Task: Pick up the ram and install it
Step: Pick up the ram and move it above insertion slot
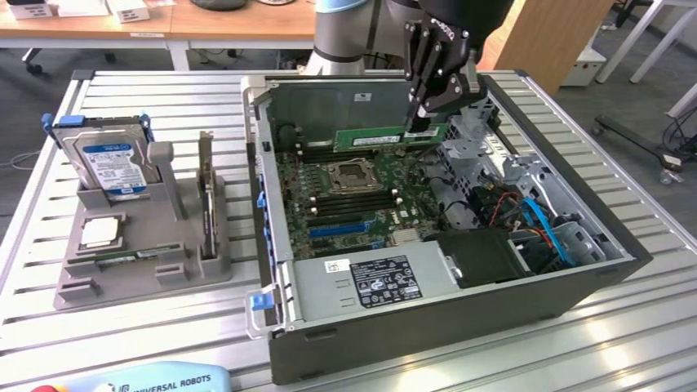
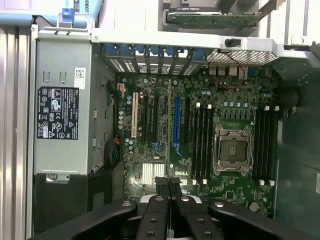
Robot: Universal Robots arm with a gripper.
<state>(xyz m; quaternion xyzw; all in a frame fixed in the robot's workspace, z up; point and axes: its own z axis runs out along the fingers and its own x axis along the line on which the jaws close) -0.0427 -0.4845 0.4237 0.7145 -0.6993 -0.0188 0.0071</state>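
Above the motherboard (image 1: pixel 348 200) inside the open computer case (image 1: pixel 566 286), the gripper (image 1: pixel 419 126) is closed narrowly on one end of the ram (image 1: pixel 376 139). The green stick lies level high over the expansion slots on the near side of the processor socket (image 1: pixel 354 175). Its lower edge touches no slot. On the grey fixture (image 1: pixel 142 273) at the exterior view's left stand the hard drive (image 1: pixel 104 159) and what looks like a second stick (image 1: pixel 205 184), upright.

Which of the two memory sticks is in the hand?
The memory stick over the open computer, gripped by the hand; the other stick stands in the grey rack outside.
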